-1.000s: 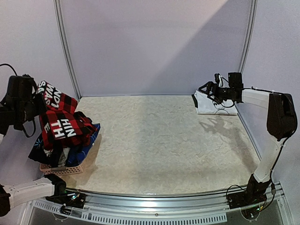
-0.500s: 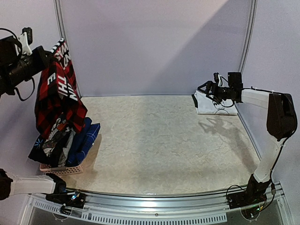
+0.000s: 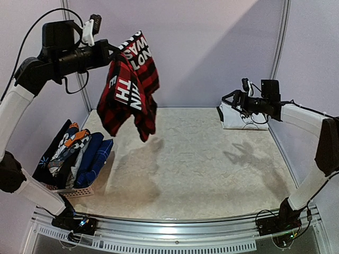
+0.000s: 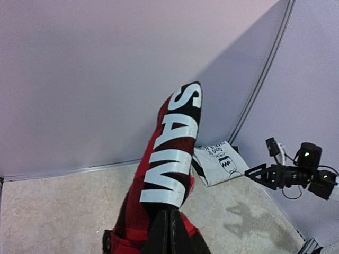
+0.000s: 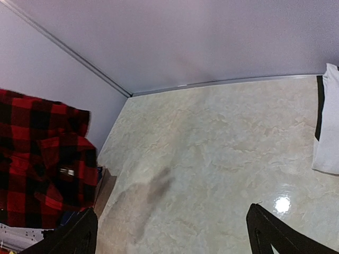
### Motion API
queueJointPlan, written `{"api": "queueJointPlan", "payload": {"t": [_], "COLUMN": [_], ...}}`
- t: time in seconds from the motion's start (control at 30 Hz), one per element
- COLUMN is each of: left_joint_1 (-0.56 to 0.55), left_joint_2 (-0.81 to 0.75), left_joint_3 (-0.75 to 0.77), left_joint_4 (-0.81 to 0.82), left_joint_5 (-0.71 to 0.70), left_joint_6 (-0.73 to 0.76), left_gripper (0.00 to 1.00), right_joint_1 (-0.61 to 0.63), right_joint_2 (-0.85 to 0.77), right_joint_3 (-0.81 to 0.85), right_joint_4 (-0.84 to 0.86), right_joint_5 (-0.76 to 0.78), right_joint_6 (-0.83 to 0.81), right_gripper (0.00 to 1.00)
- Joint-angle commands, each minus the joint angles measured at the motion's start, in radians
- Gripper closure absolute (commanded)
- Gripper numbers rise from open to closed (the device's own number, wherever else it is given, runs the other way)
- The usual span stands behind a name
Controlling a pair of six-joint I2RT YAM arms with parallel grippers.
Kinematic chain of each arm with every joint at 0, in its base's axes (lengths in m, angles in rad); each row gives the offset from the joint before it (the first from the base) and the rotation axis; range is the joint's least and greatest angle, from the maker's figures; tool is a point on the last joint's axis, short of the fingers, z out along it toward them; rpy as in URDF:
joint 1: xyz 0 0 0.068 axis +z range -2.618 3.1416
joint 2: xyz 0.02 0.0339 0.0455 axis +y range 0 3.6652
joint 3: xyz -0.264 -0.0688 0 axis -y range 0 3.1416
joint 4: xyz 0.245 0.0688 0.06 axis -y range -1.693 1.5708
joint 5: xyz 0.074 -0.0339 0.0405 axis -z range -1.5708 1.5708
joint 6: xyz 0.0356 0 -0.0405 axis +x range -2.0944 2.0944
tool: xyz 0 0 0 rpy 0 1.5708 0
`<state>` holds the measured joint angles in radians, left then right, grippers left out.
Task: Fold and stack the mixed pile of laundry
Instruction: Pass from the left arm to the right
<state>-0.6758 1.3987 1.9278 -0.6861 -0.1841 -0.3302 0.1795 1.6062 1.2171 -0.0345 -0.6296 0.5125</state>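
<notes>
Pinched tight, my left fingers (image 4: 159, 235) held the red-black plaid shirt (image 3: 130, 90) high, hanging clear of the bench (image 3: 201, 169). I judged that was so it could drop open for folding. Nearest me, the rest of the laundry pile (image 3: 79, 153) sat heaped in the pink basket (image 3: 69, 191) at the left edge. Farther off, my right fingers (image 5: 74, 238) stood wide and empty beside the folded white T-shirt (image 3: 237, 117) in the far right corner, seemingly the stack's start.

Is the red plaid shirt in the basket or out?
Out: the left gripper holds the shirt hanging in the air, clear of the basket.
</notes>
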Motion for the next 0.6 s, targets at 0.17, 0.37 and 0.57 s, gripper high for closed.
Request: {"api": "queueJointPlan", "payload": {"t": [0.17,0.37,0.57], "left_joint_1": [-0.053,-0.063,-0.080], "left_joint_2": [0.110,0.207,0.219], "left_joint_3": [-0.114,-0.201,-0.310], "left_joint_4": [0.071,0.103,0.171], "left_joint_5": [-0.123,-0.110,-0.094], "left_joint_6": [-0.136,-0.229,-0.280], "left_gripper": [1.00,1.00,1.00], "right_joint_1": [0.256,0.456,0.670], "right_joint_2": [-0.348,-0.511,-0.506], "right_joint_3": [-0.138,-0.280,-0.396], "right_joint_4": [-0.166,-0.130,0.018], "right_joint_5": [0.065,0.167,0.387], "right_joint_6": [-0.271,-0.326,-0.347], "right_gripper": [0.01,0.01,0.01]}}
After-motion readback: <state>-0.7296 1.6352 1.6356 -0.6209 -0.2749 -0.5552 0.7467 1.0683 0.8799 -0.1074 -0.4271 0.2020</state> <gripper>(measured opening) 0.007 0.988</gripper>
